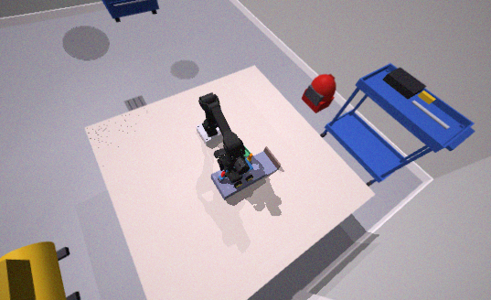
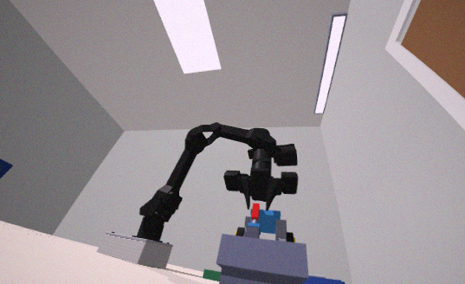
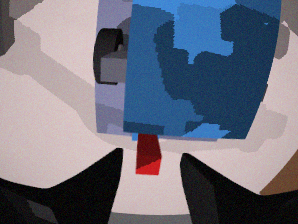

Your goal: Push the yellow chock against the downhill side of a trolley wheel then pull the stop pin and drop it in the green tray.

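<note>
Gripper (image 2: pixel 257 203) half open, holding nothing, fingertips either side of red stop pin (image 2: pixel 255 210) head, probably not touching. Pin in blue trolley (image 2: pixel 268 220), on ramp (image 2: pixel 261 255) mid-table.
</note>
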`<action>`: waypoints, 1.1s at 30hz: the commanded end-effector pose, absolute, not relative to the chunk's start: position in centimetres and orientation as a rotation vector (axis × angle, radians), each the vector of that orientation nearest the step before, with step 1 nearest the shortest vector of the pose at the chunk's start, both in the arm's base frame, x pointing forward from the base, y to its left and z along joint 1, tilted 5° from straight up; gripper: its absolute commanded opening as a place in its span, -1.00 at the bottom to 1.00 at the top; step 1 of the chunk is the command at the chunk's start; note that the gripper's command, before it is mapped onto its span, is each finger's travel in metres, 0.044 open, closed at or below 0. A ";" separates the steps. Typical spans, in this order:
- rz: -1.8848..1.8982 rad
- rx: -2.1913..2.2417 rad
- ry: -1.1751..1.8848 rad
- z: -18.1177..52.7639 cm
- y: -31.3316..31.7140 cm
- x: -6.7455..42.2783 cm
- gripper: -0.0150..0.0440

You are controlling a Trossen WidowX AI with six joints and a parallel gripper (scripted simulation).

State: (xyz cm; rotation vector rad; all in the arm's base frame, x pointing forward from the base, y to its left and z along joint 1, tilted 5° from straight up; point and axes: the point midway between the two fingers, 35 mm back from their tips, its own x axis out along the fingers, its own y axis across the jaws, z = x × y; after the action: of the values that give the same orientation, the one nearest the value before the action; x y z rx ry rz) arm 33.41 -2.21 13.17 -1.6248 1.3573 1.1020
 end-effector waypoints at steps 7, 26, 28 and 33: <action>1.111 -1.629 1.363 11.6 -2.8 33.4 0.15; 1.103 -1.625 1.360 10.7 -3.2 33.4 -0.34; 1.103 -1.625 1.360 10.7 -3.2 33.4 -0.38; 1.103 -1.625 1.360 10.7 -3.2 33.4 -0.49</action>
State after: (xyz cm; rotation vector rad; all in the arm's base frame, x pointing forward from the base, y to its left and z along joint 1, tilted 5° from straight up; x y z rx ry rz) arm 33.33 -3.21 10.65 -1.6234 1.3642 1.1078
